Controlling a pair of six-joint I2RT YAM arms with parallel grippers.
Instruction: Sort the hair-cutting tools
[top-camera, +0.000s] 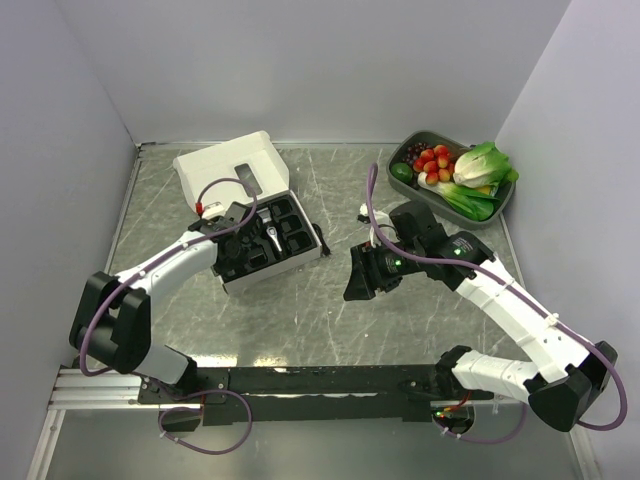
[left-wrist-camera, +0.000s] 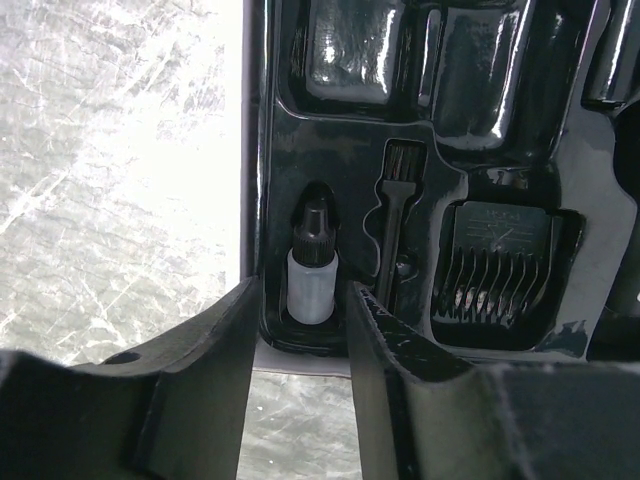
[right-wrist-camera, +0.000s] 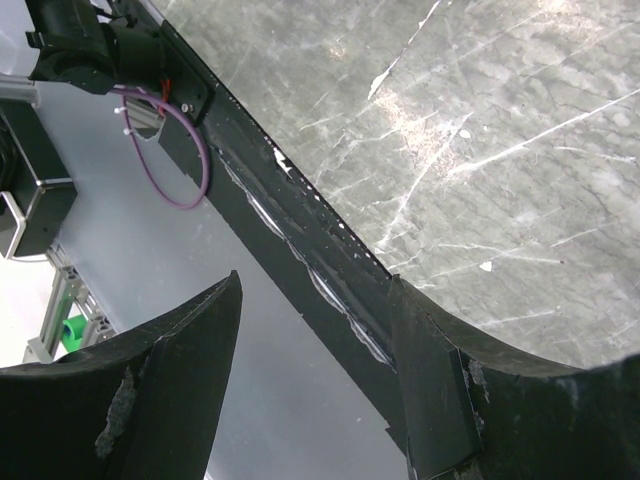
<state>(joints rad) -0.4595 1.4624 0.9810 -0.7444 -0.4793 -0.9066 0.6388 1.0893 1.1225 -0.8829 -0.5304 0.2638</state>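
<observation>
1. Tools lie in pockets of the black tray (left-wrist-camera: 272, 170), which sits inside the white box (top-camera: 225, 165) on the worktop (top-camera: 300, 320). The box flap is open on the tray's far side.
2. The left claw (left-wrist-camera: 302, 292) hangs over the tray's left edge. Its fingers (left-wrist-camera: 200, 380) are spread, one on each side of a small bottle (left-wrist-camera: 312, 272), with a thin gap showing on both sides (no pinch visible).
3. The small bottle has a white body and a black cap, and is seated in its own slot just inside the tray's left wall.
4. The brush (left-wrist-camera: 395, 225) is thin and black, in a narrow slot just right of the bottle and not touching it.
5. The comb attachment (left-wrist-camera: 497, 270) is black and toothed. It fills the wider pocket right of the brush, with its teeth pointing toward the claw.
6. The tray pockets beyond these are glossy and dark (cannot tell what they hold).
7. The clipper (top-camera: 270, 233) shows as a silver-tipped piece near the tray's middle in the top view (too small for detail).
8. The right claw (right-wrist-camera: 315, 285) is well apart from the tray, off to its right above the worktop. Its fingers are spread wide with nothing between them.
9. A bowl (top-camera: 412, 145) of greens and red fruit stands far right of the tray, by the back wall.
</observation>
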